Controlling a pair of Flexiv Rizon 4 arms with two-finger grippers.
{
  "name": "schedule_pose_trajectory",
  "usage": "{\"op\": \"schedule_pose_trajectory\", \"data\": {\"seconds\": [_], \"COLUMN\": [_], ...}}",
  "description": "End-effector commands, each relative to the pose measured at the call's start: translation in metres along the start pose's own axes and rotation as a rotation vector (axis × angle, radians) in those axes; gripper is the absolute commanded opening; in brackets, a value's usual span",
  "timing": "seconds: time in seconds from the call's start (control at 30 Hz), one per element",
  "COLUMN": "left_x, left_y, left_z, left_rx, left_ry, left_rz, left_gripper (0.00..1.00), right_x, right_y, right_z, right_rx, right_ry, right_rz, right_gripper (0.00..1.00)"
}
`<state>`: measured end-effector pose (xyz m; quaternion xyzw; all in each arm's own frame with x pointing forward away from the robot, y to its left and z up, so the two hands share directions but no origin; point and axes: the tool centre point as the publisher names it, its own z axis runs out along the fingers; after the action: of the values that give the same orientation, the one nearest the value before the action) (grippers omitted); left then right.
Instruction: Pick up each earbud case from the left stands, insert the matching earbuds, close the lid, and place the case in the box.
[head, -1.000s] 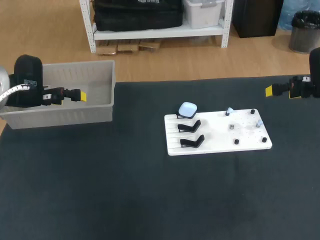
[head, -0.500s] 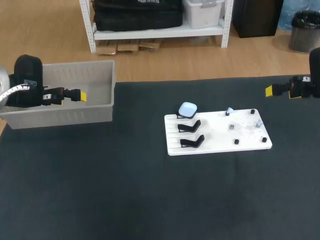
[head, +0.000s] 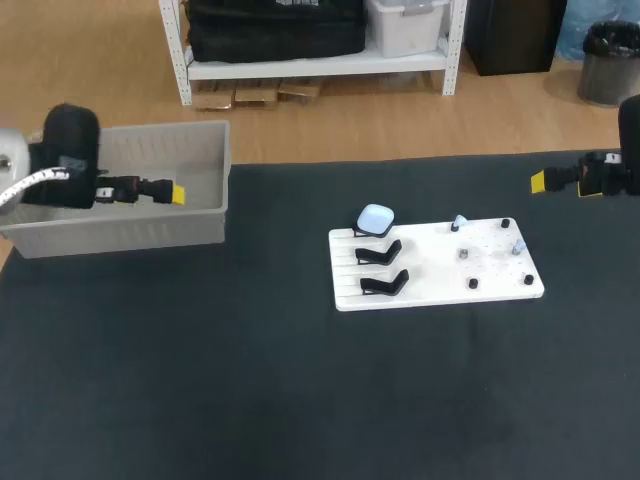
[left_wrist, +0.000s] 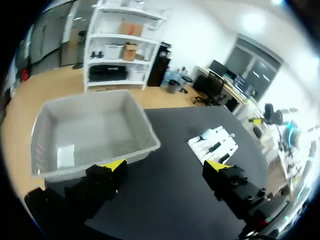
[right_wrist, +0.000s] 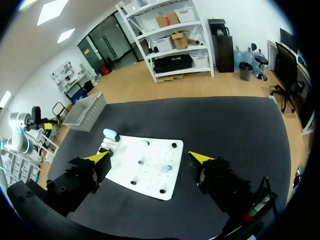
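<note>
A: Where's the case (head: 376, 217)?

B: On the far stand at the left end of the board (head: 440, 272). It looks closed. The two stands (head: 381, 252) nearer us are bare.

A: And the hands?

B: Both are spread wide and hold nothing. The left hand (left_wrist: 164, 167) hangs up by the box (head: 150, 232), well apart from the board. The right hand (right_wrist: 150, 159) is out by the right edge of the worktop (head: 300, 400). It points toward the board and is also well apart from it.

A: So what could go wrong?

B: My guess is the pick first. The case looks rounded and smooth. If a hand comes in off-centre, the squeeze could pop it out sideways or tip it off its stand.

A: And the buds (head: 459, 222)?

B: They're tiny and sit among the pegs (head: 506, 224) at the board's right end. I take the two pale ones for buds. The others are too small to tell from pegs. A pinch set slightly off could flick a bud across the worktop. It could also close on a peg and drag the board.

A: Would the board move?

B: I can't see anything fixing it down. A sideways push might shift it and spoil the other hand's aim.

A: Anything at the box?

B: Its walls stand tall. If the left hand leaves low, it could catch the rim and shove the box.
</note>
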<state>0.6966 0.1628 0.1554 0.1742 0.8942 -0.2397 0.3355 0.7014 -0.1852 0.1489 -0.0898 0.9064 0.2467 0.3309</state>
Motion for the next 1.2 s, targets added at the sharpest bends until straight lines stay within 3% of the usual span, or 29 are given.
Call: {"op": "schedule_pose_trajectory", "data": {"seconds": [0.03,0.3,0.53,0.83,1.2], "left_x": [-0.013,-0.026,-0.037,-0.037,-0.033], "left_y": [-0.002,-0.022,-0.038,-0.071,-0.106], "left_z": [0.014,0.04,0.063,0.094,0.137], "left_rx": [0.101,0.23,0.364,0.527,0.593], "left_ry": [0.026,0.074,0.039,0.062,0.063], "left_rz": [0.116,0.346,0.541,0.697,0.785], "left_gripper": [1.0,1.0,1.0,1.0,1.0], "right_x": [0.0,0.0,0.0,0.0,0.0], "right_y": [0.0,0.0,0.0,0.0,0.0], "right_z": [0.0,0.0,0.0,0.0,0.0], "right_rx": [0.002,0.002,0.002,0.002,0.002], "right_ry": [0.001,0.001,0.001,0.001,0.001], "right_rz": [0.0,0.0,0.0,0.0,0.0], "right_gripper": [1.0,1.0,1.0,1.0,1.0]}}
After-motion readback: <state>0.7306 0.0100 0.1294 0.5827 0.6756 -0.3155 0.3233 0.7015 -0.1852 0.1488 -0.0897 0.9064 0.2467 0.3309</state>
